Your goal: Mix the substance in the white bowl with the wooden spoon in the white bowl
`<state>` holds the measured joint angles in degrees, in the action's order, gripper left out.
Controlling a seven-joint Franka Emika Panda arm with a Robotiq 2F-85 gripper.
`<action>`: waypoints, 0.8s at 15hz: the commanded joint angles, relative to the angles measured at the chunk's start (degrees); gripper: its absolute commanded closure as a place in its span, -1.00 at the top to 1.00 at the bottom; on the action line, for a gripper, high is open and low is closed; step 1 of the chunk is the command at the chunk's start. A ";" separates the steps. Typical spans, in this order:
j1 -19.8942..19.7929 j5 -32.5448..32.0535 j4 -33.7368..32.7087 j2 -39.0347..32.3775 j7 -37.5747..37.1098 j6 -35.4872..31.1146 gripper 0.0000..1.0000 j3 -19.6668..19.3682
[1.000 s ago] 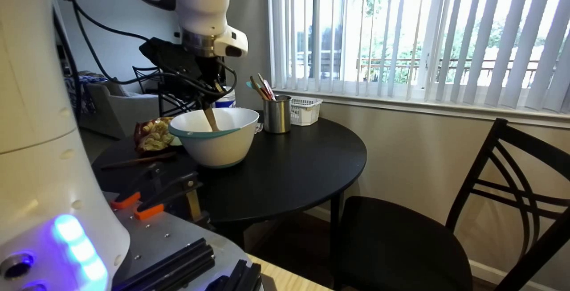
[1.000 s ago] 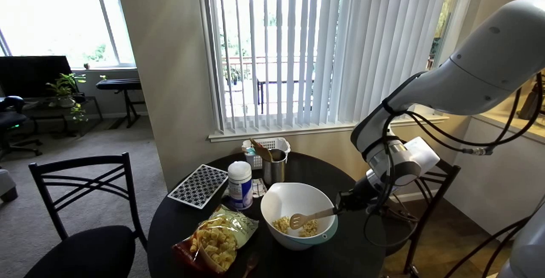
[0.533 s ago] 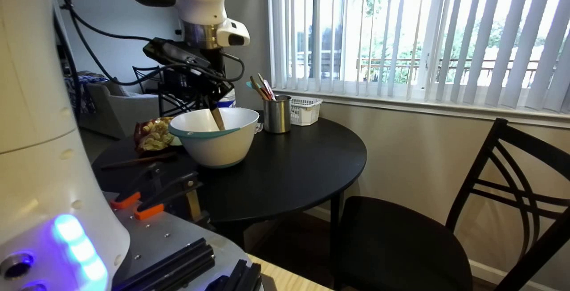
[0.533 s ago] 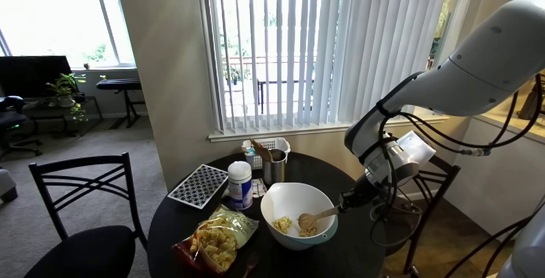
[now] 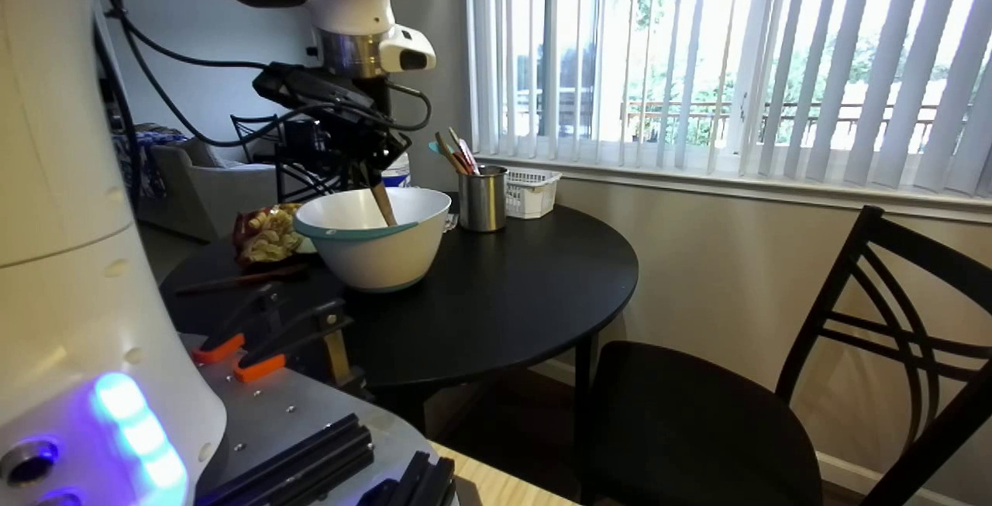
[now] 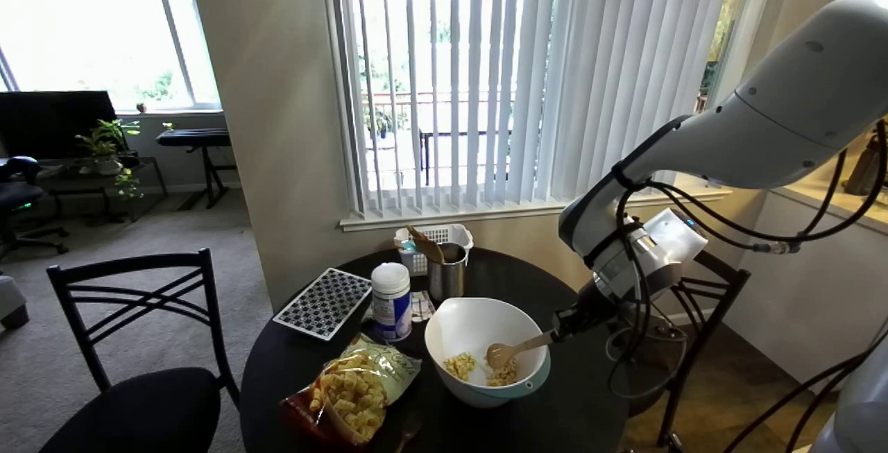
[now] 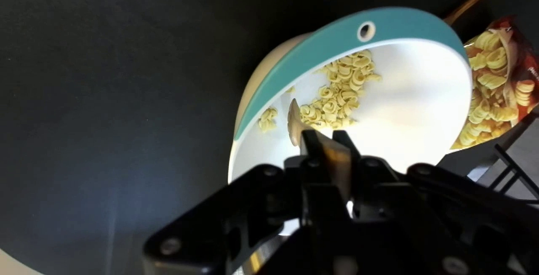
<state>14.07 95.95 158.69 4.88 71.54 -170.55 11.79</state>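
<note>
Your gripper point(image 7: 327, 141) closed snugly on handle of wooden spoon point(image 6: 515, 351), holding it from above white bowl point(image 5: 387, 258). Spoon slants down, its head inside bowl beside yellow pasta point(image 7: 337, 94); whether it touches pasta, you cannot tell. Pasta lies in two main clumps inside bowl. Bowl upright on black table point(image 5: 535, 281). Near bowl you also have snack bag point(image 6: 359, 394), white-capped canister point(image 6: 392, 304), brown wooden utensil point(image 5: 242, 280), metal cup point(image 5: 482, 200) and, farther from bowl, white basket point(image 5: 531, 194).

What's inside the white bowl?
Yellow curled pieces and the wooden spoon's head, which hides what's beneath. In the wrist view, the gripper covers part of the inside.
</note>
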 commanded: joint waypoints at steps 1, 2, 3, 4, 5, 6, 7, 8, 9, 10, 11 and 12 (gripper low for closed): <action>0.36 -1.10 1.72 4.15 -1.41 0.78 -0.94 0.13; 0.35 -1.18 1.62 4.39 -1.50 1.09 -0.94 0.07; 0.37 -1.19 1.61 4.71 -1.59 1.42 -0.94 0.05; 0.36 -1.09 1.61 5.01 -1.57 1.94 -0.94 -0.04; 0.34 -0.98 1.59 5.29 -1.54 2.84 -0.94 -0.17; 0.30 -0.92 1.58 5.51 -1.53 4.24 -0.94 -0.34; 0.26 -0.92 1.58 5.71 -1.59 5.44 -0.94 -0.46; 0.24 -1.03 1.54 5.68 -2.10 6.65 -0.94 -0.58; 0.22 -1.19 1.52 5.70 -2.48 7.65 -0.94 -0.68; 0.03 0.00 0.02 3.31 -0.13 5.50 -0.77 -0.33; 0.03 0.00 0.02 3.35 -0.15 6.28 -0.77 -0.45; 0.03 0.00 0.02 3.35 -0.15 6.56 -0.77 -0.52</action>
<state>14.10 95.95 158.71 8.23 71.39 -163.98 11.26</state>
